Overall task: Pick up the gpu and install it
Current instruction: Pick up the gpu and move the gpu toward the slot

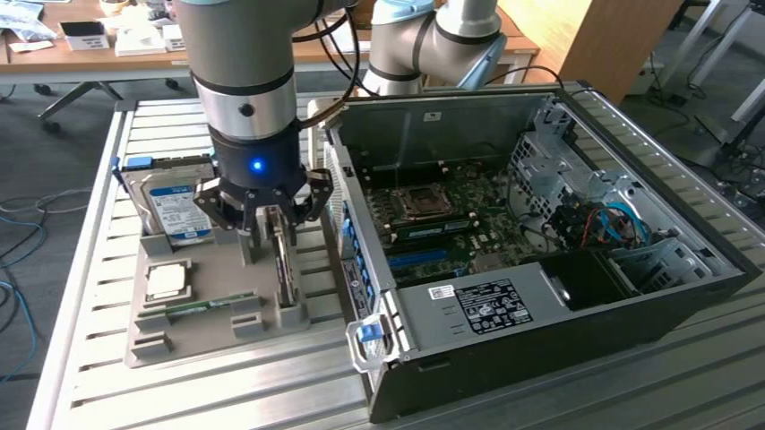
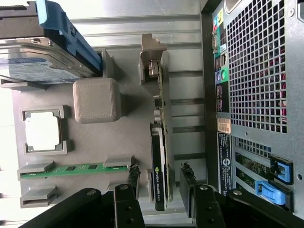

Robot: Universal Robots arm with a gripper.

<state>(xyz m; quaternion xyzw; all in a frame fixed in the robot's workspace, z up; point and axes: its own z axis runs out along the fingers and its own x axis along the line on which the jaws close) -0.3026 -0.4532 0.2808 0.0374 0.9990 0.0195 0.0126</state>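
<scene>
The gpu [image 1: 285,269] [image 2: 159,156] is a thin dark card standing on edge in a slot of the grey holder tray [image 1: 203,327] [image 2: 118,142], its metal bracket at the far end. My gripper [image 1: 272,226] [image 2: 160,171] hangs right over it and is open. In the wrist view the two black fingers [image 2: 133,179] straddle the card's dark end, one on each side, with a gap between each pad and the card. The open computer case [image 1: 526,242] [image 2: 256,71] stands just beside the tray, on the exterior view's right.
The tray also holds a silver hard drive [image 1: 174,202] [image 2: 42,66] with a blue label, a processor chip [image 1: 167,280] [image 2: 42,130], a green memory stick [image 1: 210,305] [image 2: 76,168] and a grey block [image 2: 96,99]. All rest on a slatted metal table [image 1: 107,385].
</scene>
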